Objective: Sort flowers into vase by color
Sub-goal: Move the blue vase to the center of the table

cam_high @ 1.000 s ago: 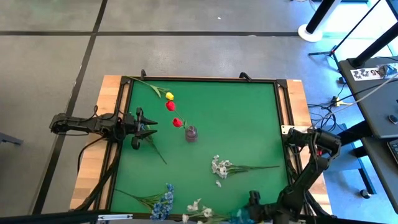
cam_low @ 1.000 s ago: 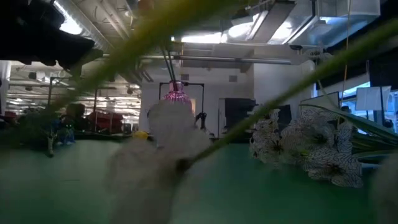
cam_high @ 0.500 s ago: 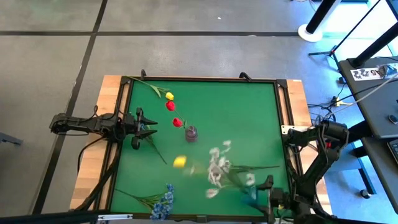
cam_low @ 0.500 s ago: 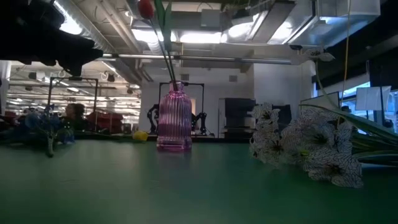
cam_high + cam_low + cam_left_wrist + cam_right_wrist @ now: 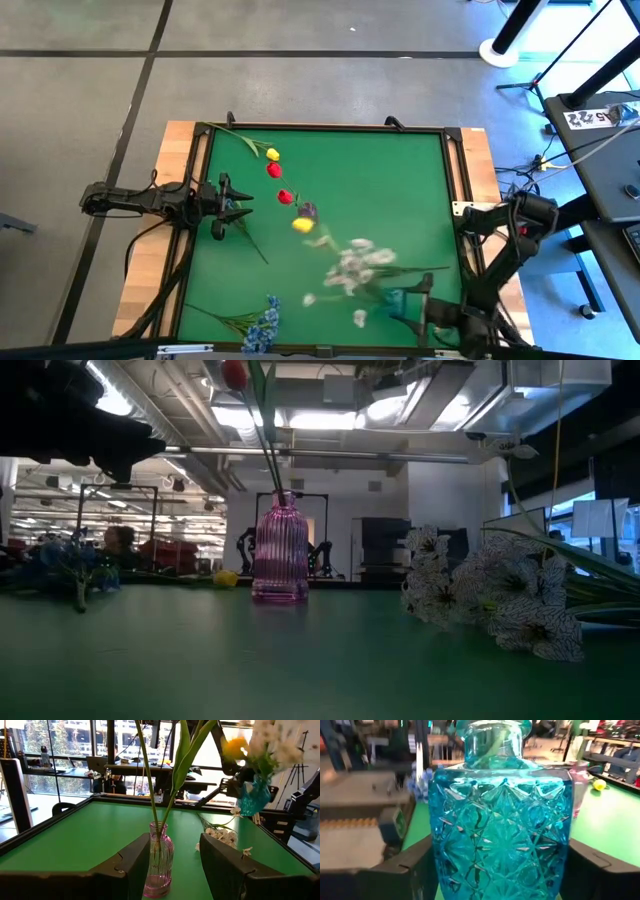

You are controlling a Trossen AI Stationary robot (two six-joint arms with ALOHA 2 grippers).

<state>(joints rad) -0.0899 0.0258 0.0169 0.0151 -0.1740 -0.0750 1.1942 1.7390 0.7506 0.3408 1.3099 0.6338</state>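
Observation:
My right gripper (image 5: 412,306) is near the table's near right corner, shut on a blue cut-glass vase (image 5: 500,815) that holds white sprays (image 5: 352,262) and a yellow tulip (image 5: 303,225). The left wrist view shows that blue vase (image 5: 255,795) above the table. A pink ribbed vase (image 5: 308,213) stands mid-table with red tulips (image 5: 285,196) in it. My left gripper (image 5: 238,205) waits open at the table's left, level, facing the pink vase (image 5: 159,862). A blue spray (image 5: 262,325) lies by the near edge, and a yellow tulip (image 5: 272,154) lies at the far left. My right gripper pinches the blue vase's body (image 5: 445,845) between its two fingers (image 5: 405,867), one on each side, below the neck. The fingers come in about level. The vase is lifted clear of the table and leans, its flowers slanting toward the pink vase.
A white spray's stem (image 5: 425,268) lies on the green mat at the right; its blossoms (image 5: 500,595) fill the low view's right. The mat has a raised black frame (image 5: 320,128). Open green mat lies at the far right.
My right gripper has moved from the near edge toward the table's middle and turned, carrying the blue vase. Its white and yellow flowers have swung from along the near edge toward the pink vase, clearing the low view.

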